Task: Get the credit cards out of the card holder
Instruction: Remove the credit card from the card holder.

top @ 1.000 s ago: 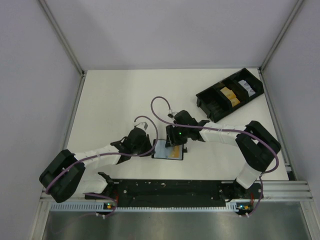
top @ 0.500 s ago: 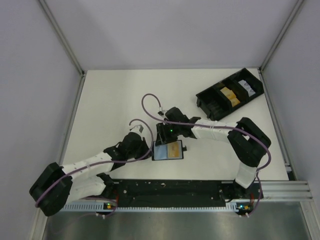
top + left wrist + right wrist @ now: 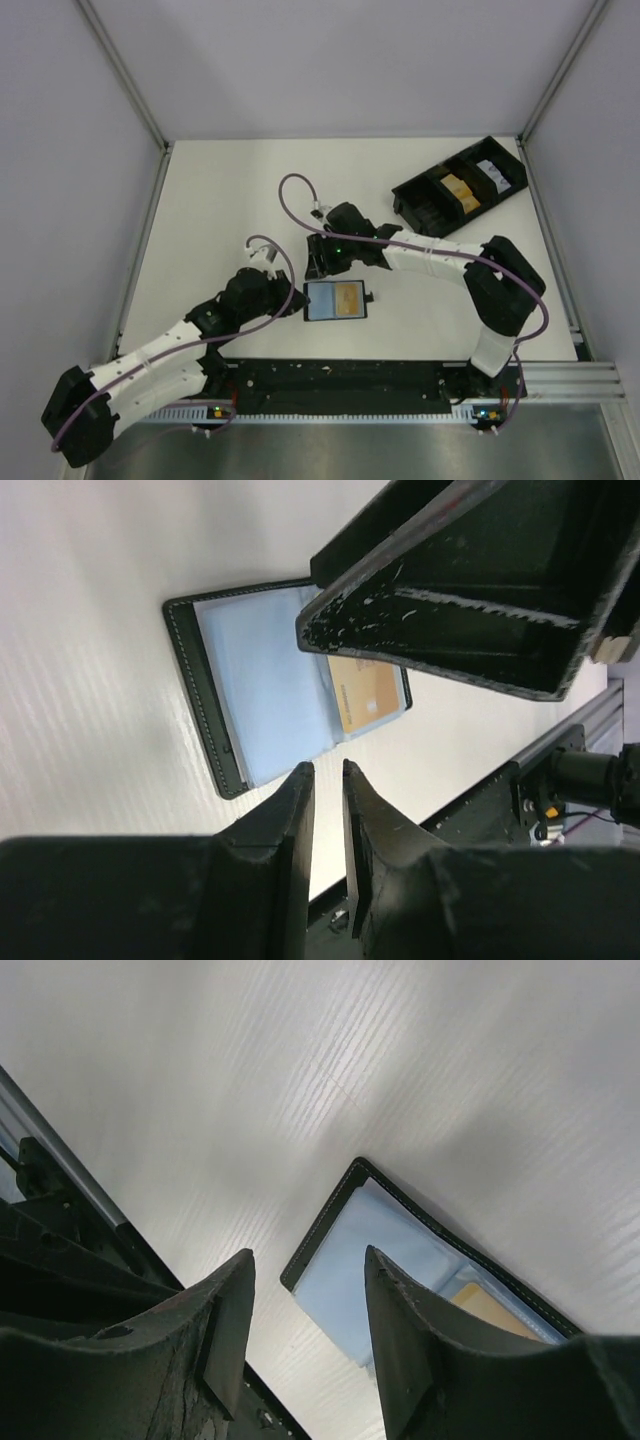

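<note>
Centrally by table's (image 3: 220,200) near edge, open card holder (image 3: 318,300) with credit card (image 3: 348,300), left gripper (image 3: 327,772) narrowly parted beside it, right gripper (image 3: 308,1256) wider, both empty.

A robot lab cell — pale walls (image 3: 340,60) and aluminium struts (image 3: 125,75) box in a white surface (image 3: 220,200). Cabled arms (image 3: 430,262) line its near edge.

We find the card holder (image 3: 322,301) lying open on the table (image 3: 220,200) near its front edge, a credit card (image 3: 349,299) in its 3 o'clock half, the left gripper (image 3: 294,301) just beside it at 9 o'clock, the right gripper (image 3: 319,267) near at 11 o'clock, and a compartmented tray (image 3: 458,187) well apart between 1 and 2 o'clock.
</note>
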Controlling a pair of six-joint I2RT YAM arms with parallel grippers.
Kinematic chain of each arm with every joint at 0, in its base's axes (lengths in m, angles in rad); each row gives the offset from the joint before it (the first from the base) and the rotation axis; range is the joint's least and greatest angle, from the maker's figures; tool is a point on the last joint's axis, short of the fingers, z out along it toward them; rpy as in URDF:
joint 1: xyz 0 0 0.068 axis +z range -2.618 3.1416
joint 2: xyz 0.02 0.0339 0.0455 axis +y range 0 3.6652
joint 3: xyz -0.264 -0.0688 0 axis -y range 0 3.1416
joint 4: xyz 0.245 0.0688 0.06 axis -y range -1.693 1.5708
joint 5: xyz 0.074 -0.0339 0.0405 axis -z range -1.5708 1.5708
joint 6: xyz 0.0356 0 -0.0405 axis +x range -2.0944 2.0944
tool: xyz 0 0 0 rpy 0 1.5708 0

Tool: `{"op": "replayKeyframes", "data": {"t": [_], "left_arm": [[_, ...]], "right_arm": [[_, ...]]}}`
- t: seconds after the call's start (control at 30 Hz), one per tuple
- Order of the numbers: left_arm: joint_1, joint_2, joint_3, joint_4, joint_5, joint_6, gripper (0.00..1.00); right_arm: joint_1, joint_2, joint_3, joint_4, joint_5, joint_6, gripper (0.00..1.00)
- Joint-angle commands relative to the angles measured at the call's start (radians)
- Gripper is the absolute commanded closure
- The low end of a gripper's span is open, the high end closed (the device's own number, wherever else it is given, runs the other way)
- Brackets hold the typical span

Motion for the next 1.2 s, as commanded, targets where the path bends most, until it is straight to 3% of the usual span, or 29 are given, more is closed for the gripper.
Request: {"op": "replayKeyframes", "data": {"t": [0.0, 0.23, 0.57, 0.87, 1.17], "left_arm": [[-0.005, 0.021, 0.012, 0.112, 0.093, -0.023, 0.77], [-0.005, 0.158, 0.023, 0.245, 0.104, -0.081, 0.67], [-0.006, 0.405, 0.095, 0.374, 0.13, -0.117, 0.49], [-0.006, 0.529, 0.153, 0.377, 0.128, -0.104, 0.49], [-0.006, 0.612, 0.169, 0.381, 0.139, -0.107, 0.53]], "right_arm": [[-0.007, -0.126, 0.0, -0.016, 0.074, -0.032, 0.52], [-0.094, -0.244, -0.212, 0.075, 0.044, 0.024, 0.56], [-0.139, -0.284, -0.468, 0.252, 0.071, 0.087, 0.71], [-0.154, -0.303, -0.502, 0.254, 0.108, 0.073, 0.76], [-0.156, -0.292, -0.531, 0.249, 0.116, 0.065, 0.87]]}}
